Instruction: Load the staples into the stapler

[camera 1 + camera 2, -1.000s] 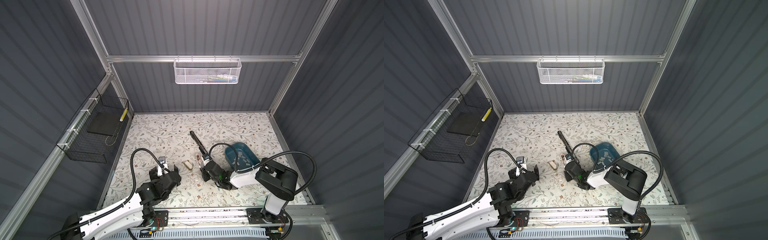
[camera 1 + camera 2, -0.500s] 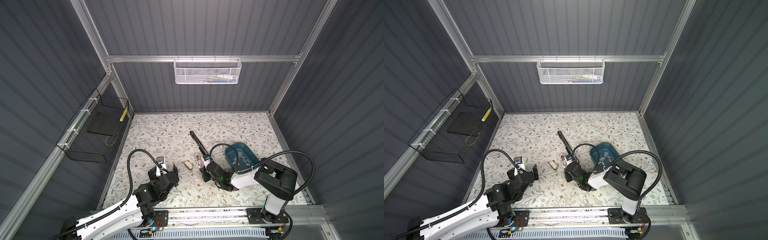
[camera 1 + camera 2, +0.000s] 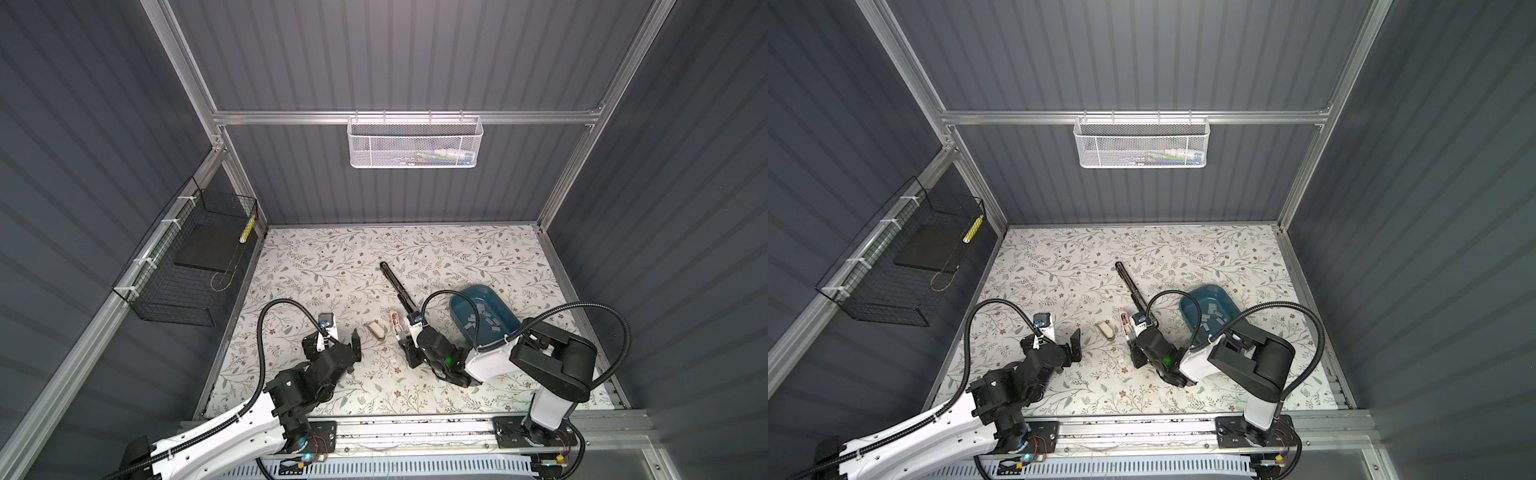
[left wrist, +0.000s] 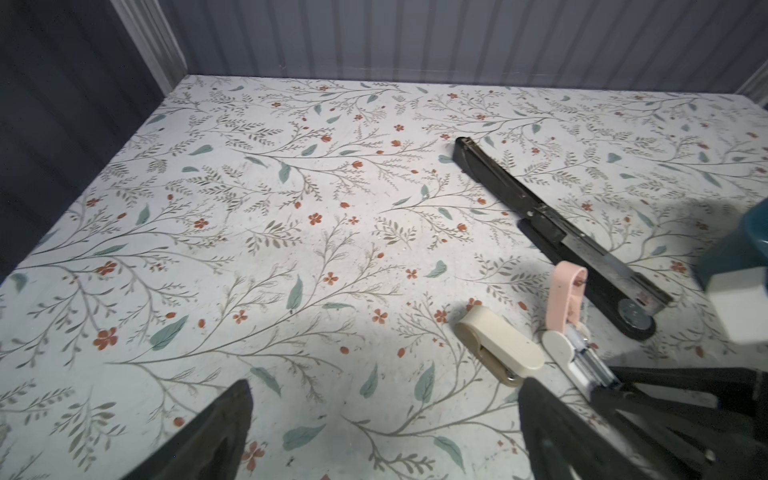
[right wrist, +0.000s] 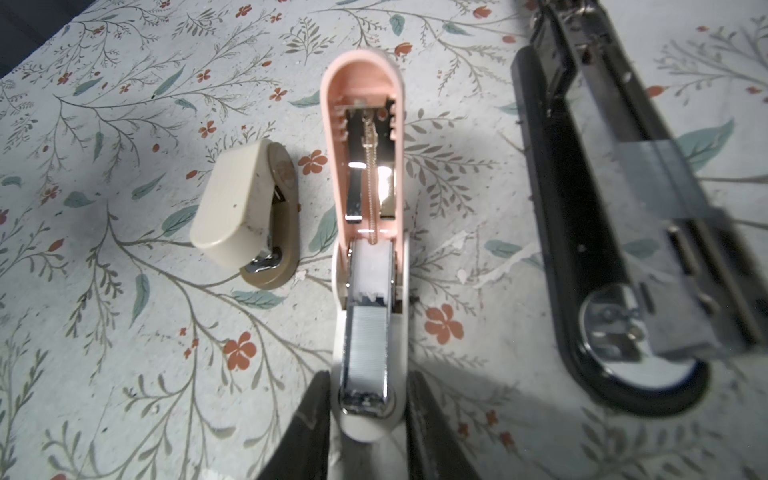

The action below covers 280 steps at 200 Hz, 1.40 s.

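Note:
A pink-and-white stapler [image 5: 365, 166] lies flipped open on the floral table, also seen in both top views [image 3: 395, 324] [image 3: 1125, 322]. A silver strip of staples [image 5: 365, 345] sits in its white channel. My right gripper [image 5: 368, 399] [image 3: 409, 347] [image 3: 1136, 349] is shut on the white end of this stapler, one finger on each side. More loose staples [image 3: 484, 322] [image 3: 1212, 320] lie in a blue tray [image 3: 478, 289]. My left gripper [image 4: 384, 390] [image 3: 332, 343] [image 3: 1050, 343] stands wide open over bare table, left of the staplers, holding nothing.
A small beige stapler [image 3: 376, 330] [image 4: 498, 345] [image 5: 237, 208] sits just left of the pink one. A long black stapler [image 3: 397, 286] [image 4: 540, 220] [image 5: 602, 208] lies opened out just beyond and right of it. A black wire basket [image 3: 187, 266] and a white mesh basket [image 3: 415, 143] hang on the walls.
The left arm has shifted only slightly. The right gripper has stayed shut on the pink-and-white stapler in the same place.

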Each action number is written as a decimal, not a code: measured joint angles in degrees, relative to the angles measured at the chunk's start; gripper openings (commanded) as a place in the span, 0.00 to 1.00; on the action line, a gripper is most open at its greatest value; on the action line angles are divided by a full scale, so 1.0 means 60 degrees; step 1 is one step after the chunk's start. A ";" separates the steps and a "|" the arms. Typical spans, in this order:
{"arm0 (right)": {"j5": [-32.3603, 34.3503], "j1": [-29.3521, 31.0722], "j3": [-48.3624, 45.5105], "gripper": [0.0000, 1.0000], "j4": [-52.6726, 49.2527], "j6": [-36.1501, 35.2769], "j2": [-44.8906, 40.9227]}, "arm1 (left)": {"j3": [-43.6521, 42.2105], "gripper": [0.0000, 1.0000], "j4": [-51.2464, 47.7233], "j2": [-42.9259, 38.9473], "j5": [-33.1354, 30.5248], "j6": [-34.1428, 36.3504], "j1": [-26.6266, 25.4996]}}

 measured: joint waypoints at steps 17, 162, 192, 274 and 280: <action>0.0018 0.0175 0.0000 0.17 -0.0033 0.0000 -0.0022 | 0.0168 0.99 0.0619 0.0783 0.0419 0.0401 0.0000; -0.0007 0.0306 -0.0120 0.18 0.0157 -0.0004 -0.0029 | 0.2357 0.96 0.3719 0.6823 0.5056 0.1730 0.3628; -0.0007 0.0306 -0.0120 0.18 0.0157 -0.0004 -0.0029 | 0.2430 0.96 0.3887 0.7373 0.5639 0.1894 0.3628; 0.0004 0.0306 -0.0120 0.19 0.0153 0.0069 -0.0029 | 0.2517 0.93 0.4131 0.7657 0.6994 0.2222 0.3544; 0.0004 0.0306 -0.0120 0.19 0.0153 0.0080 -0.0029 | 0.2444 0.93 0.4164 0.7559 0.7063 0.2233 0.3479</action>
